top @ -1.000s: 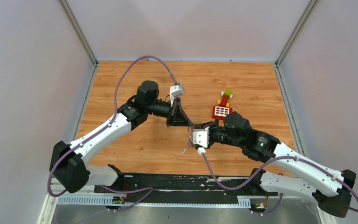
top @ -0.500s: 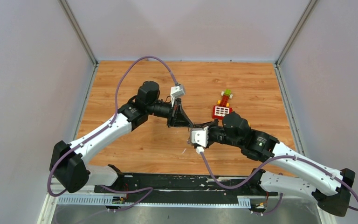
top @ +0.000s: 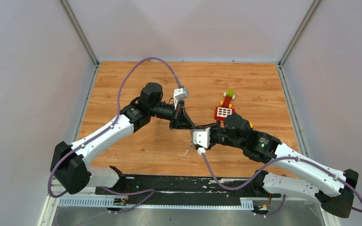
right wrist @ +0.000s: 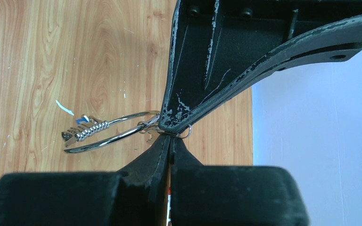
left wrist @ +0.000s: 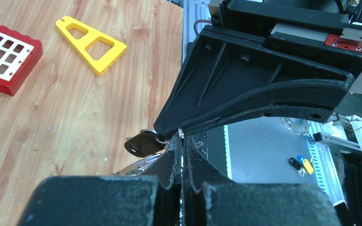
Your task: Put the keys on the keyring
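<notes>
Movement's tiny: right gripper (right wrist: 169,141) nudged down. Left jaws pinch keyring (left wrist: 141,143), right's seem clamped on key (right wrist: 94,130) beside it; you're mid-threading.

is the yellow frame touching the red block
Apart. The left wrist view shows a strip of bare table between the yellow frame and the red block.

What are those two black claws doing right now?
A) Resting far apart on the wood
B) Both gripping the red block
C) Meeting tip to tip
C: the left gripper and the right gripper meet tip to tip, with the red block lying apart from both.
</notes>
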